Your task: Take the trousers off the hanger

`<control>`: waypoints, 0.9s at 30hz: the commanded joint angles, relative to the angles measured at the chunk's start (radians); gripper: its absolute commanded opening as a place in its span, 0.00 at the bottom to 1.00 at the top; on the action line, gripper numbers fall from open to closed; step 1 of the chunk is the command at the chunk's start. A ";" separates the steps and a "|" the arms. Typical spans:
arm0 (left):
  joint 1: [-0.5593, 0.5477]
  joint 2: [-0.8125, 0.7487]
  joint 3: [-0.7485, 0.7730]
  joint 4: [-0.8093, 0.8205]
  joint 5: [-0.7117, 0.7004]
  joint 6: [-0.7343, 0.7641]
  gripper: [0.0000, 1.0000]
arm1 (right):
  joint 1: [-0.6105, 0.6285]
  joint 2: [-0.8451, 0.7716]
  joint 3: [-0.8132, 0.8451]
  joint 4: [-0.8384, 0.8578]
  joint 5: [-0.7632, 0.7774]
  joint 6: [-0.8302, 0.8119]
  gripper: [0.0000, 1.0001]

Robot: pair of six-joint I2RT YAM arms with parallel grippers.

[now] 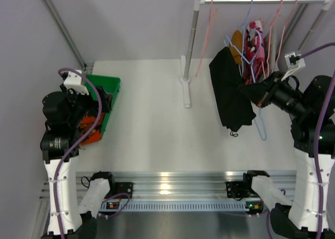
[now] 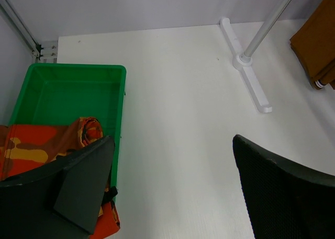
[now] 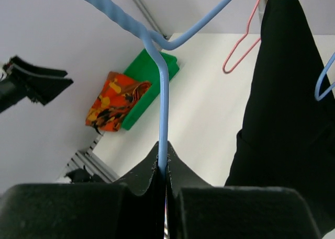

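The right gripper (image 3: 162, 168) was at the clothes rack (image 1: 261, 0), just below its rail. Its jaws were clenched on the wire of a blue hanger (image 3: 163, 113), which ran up from between them.

The black trousers (image 1: 230, 95) hung under the rack on the side towards its upright post, just beside the right gripper, with the lower end reaching down close to the desk (image 1: 157, 134). The pictures did not show which hanger carried them.

3 more pairs hung bunched further back under the rail: the mustard-brown trousers (image 1: 236, 40), the red-pink floral trousers (image 1: 255, 43) and the grey trousers. Bare pink hangers (image 1: 209, 30) dangled from the rail nearest the post.

Well away from the rack, across the desk beyond its post, stood a green bin (image 2: 68, 87). The orange patterned trousers (image 2: 36, 147) were off the rack and lay draped over the bin's near end, partly inside and partly spilling out.

The left gripper (image 2: 171, 145) hovered at that same end of the bin, its jaws released, spread wide and holding nothing.
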 commanded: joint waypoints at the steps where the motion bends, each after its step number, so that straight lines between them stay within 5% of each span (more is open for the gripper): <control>1: -0.004 -0.030 -0.019 -0.018 0.010 -0.017 0.99 | -0.016 -0.077 0.009 -0.073 -0.092 -0.118 0.00; 8: -0.004 -0.119 -0.077 -0.047 0.036 -0.037 0.99 | -0.015 -0.048 0.071 -0.224 -0.388 -0.288 0.00; 14: -0.004 -0.230 -0.142 -0.081 0.082 -0.048 0.99 | 0.033 0.030 0.106 -0.172 -0.474 -0.236 0.00; 21: -0.004 -0.305 -0.199 -0.064 0.180 -0.079 0.99 | 0.619 0.084 0.036 0.007 -0.140 -0.126 0.00; 27: -0.004 -0.355 -0.220 -0.037 0.217 -0.031 0.99 | 0.775 0.231 0.135 0.110 0.059 -0.088 0.00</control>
